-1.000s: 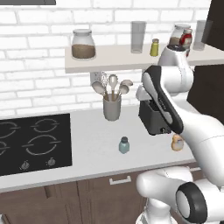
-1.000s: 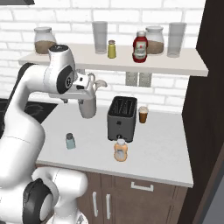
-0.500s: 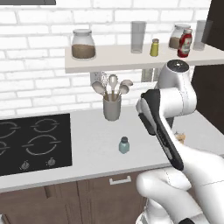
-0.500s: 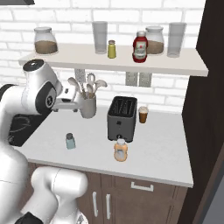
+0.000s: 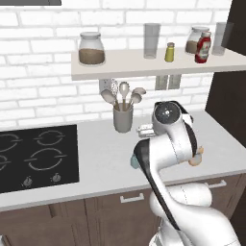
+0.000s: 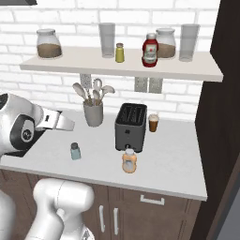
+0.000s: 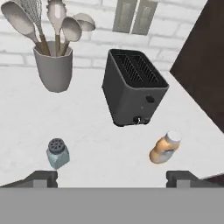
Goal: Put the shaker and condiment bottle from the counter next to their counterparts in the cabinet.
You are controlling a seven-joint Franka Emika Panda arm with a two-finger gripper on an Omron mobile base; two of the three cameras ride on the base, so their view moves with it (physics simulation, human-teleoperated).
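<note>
The shaker (image 6: pixel 75 151), a stubby pale blue-grey cylinder with a dark perforated cap, stands upright on the pale counter (image 6: pixel 173 164) in front of the utensil crock, nearer the front edge than the wall. The condiment bottle (image 6: pixel 129 161), glossy orange-tan with a pinched waist and a pale cap, stands near the front edge, just in front of the toaster (image 6: pixel 131 126), a boxy dark grey block with two slots on top. Both are untouched and well apart from each other. Behind the shaker, the smooth grey crock (image 6: pixel 93 114) holds spoons and a whisk. Above, the thick cream cabinet (image 6: pixel 197 71) slab carries the yellow-green shaker (image 6: pixel 119 52) and the red bottle (image 6: pixel 149 49) among glass jars and tumblers. The hand (image 7: pixel 111 177) hangs over the counter's front part, fingers (image 7: pixel 43 177) spread wide with nothing between them. Since a second ago the arm has swung down from in front of the toaster, and the jaws have stayed open.
</note>
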